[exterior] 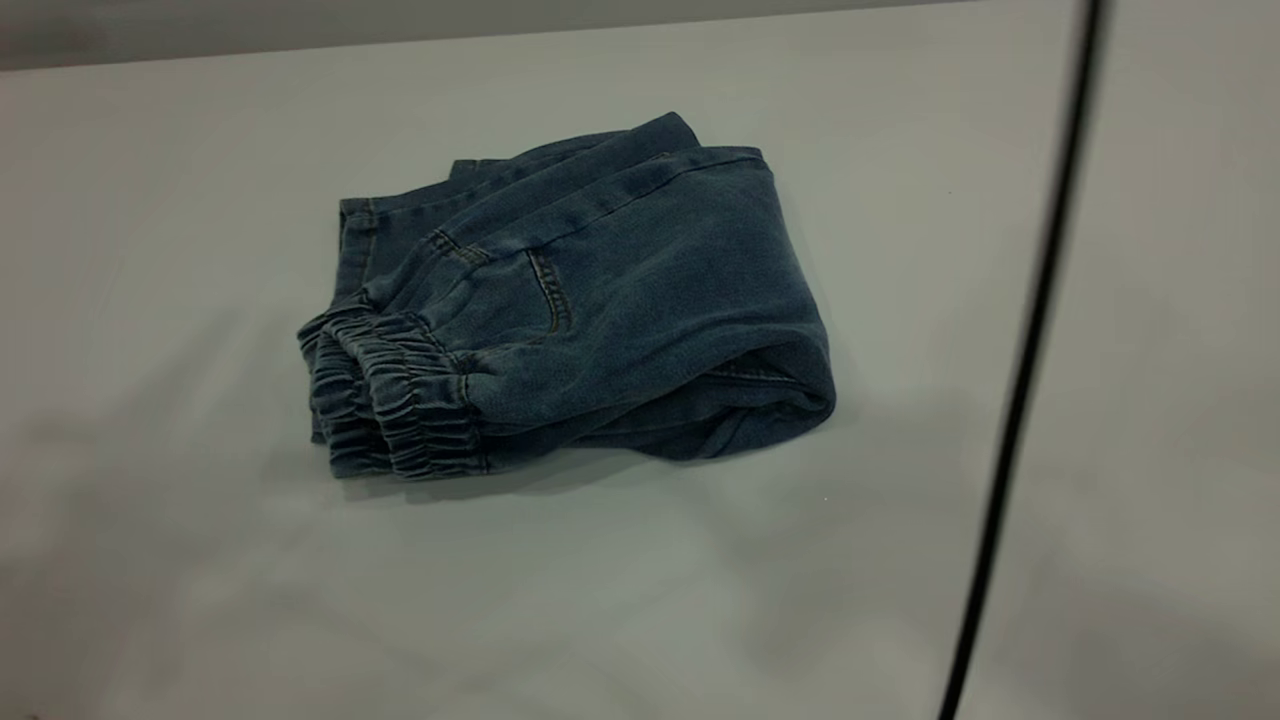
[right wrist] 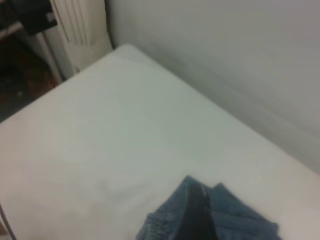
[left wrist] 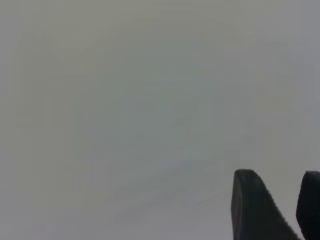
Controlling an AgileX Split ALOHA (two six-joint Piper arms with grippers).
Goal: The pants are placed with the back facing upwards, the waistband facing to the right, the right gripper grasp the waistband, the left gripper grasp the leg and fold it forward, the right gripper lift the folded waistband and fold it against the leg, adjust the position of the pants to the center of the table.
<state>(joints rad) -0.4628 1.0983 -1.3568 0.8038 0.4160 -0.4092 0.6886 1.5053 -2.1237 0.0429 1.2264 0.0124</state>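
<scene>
Claw state first: the left claw [left wrist: 286,205] is showing only two ribbed black finger pads [left wrist: 252,205] in its own wrist view, standing apart with bare bench between them and nothing held, so it is released and hovering over an open stretch of the bench. A thin dark shape is rising in front of the denim in the right wrist view; it may be a finger of the right claw, but I cannot tell whether that claw is open or clenched. Neither claw is appearing in the exterior view, where only a black cable [exterior: 1020,400] is crossing the bench's right side.

The pants [exterior: 590,320] are lying as a compact folded bundle on the bench [exterior: 200,560], roughly midway between its left and right sides and somewhat toward the far edge. The waistband [exterior: 385,400] is sitting doubled at the bundle's near-left corner, its gathers stacked, with a rounded fold closing the bundle's right end. The plain denim legs are showing, folded into the bundle.

Judging by this, both folds are looking finished, and the step in hand is the last one, adjusting the bundle to the bench's centre. That is calling for little more than a small nudge toward the near edge, pushing or gripping the whole stack low so the layers are not sliding apart or springing open.
</scene>
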